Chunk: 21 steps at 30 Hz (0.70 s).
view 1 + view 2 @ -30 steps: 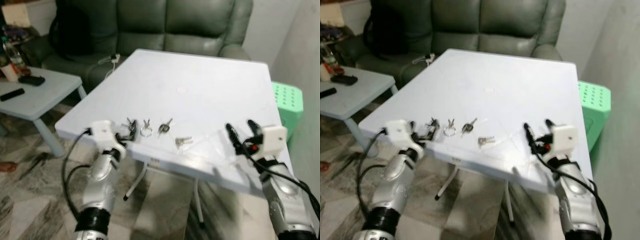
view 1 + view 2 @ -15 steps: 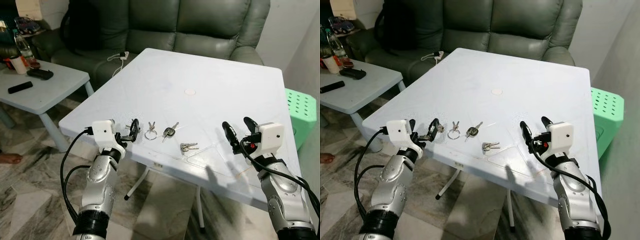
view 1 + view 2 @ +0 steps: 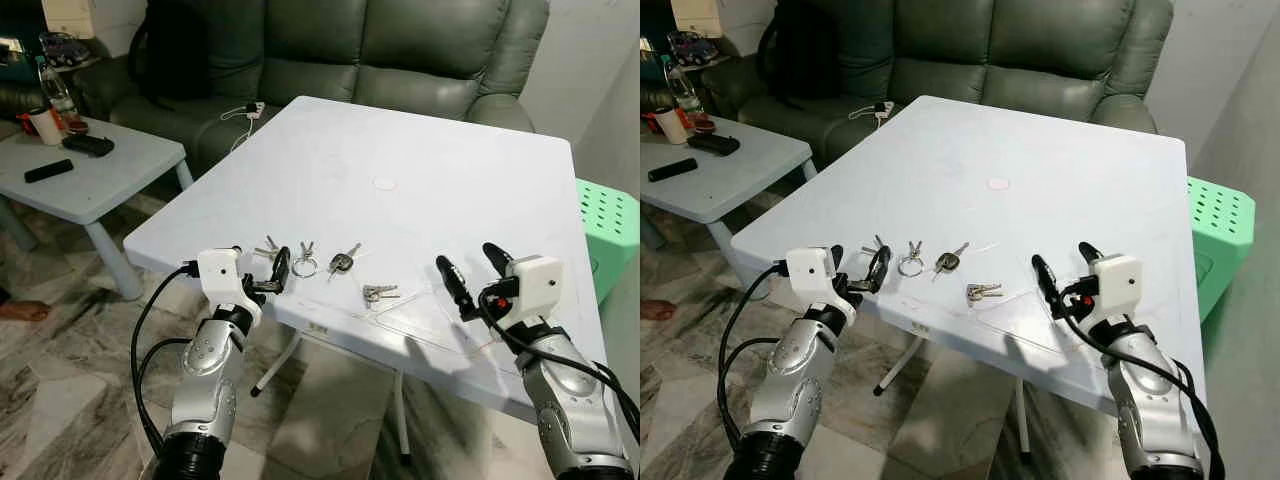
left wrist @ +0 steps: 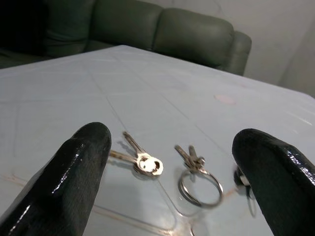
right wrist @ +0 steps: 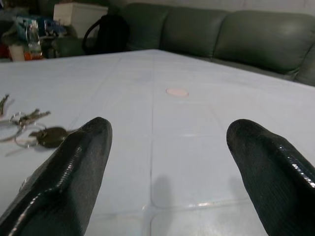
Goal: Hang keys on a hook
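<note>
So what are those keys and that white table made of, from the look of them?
The keys look like bare silvery metal: they glint, and one bunch hangs on a shiny wire ring. One key has a dark head, probably plastic. The table seems moulded white plastic, matte, with faint pressed lines in its top.

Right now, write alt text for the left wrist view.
Two open black fingers of the left gripper frame keys lying on a pale table: one key set and a ring with keys beside it. A green sofa stands behind the table.
</note>
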{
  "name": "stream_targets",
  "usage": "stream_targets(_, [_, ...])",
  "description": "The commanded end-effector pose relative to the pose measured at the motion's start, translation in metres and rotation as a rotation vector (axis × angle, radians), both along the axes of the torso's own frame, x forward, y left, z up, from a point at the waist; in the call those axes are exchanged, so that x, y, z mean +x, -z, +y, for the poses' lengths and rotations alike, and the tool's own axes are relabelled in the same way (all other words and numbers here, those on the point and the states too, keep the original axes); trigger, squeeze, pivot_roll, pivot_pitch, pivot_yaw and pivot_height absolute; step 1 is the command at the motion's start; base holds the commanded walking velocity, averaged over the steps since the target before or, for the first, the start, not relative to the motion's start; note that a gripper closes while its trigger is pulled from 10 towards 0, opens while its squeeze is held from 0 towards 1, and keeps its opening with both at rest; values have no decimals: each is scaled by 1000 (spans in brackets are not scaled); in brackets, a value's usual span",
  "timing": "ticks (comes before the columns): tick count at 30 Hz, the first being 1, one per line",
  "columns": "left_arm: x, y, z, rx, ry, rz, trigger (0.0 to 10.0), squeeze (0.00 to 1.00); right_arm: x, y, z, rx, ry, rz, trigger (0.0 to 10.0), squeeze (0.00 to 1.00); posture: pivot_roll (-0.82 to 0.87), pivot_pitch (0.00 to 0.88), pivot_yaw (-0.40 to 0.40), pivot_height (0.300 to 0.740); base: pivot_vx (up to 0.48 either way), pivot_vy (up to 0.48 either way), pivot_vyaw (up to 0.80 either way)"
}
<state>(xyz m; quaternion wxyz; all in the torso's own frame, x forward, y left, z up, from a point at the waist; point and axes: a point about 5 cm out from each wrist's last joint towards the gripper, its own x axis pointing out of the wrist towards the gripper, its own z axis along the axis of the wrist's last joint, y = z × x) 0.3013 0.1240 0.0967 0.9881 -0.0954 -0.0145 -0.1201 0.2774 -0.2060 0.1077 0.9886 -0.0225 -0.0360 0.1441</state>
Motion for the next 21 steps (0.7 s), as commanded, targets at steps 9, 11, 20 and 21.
stream_targets(9, [-18,4,-20,61,112,-7,10000,0,-11,11,9,-95,-110,49,10000,0,-71,15,-39,740,0,0,0])
stream_targets(11, [-20,6,-22,53,114,2,10000,0,-12,11,11,-98,-122,49,10000,0,-69,14,-41,740,0,0,0])
stream_targets(20, [-28,7,-29,82,149,-6,10000,0,-12,6,28,-82,-232,37,10000,0,-58,9,-48,740,0,0,0])
stream_targets(21, [-29,7,-29,85,151,-6,10000,0,-12,5,32,-76,-250,35,10000,0,-56,10,-48,740,0,0,0])
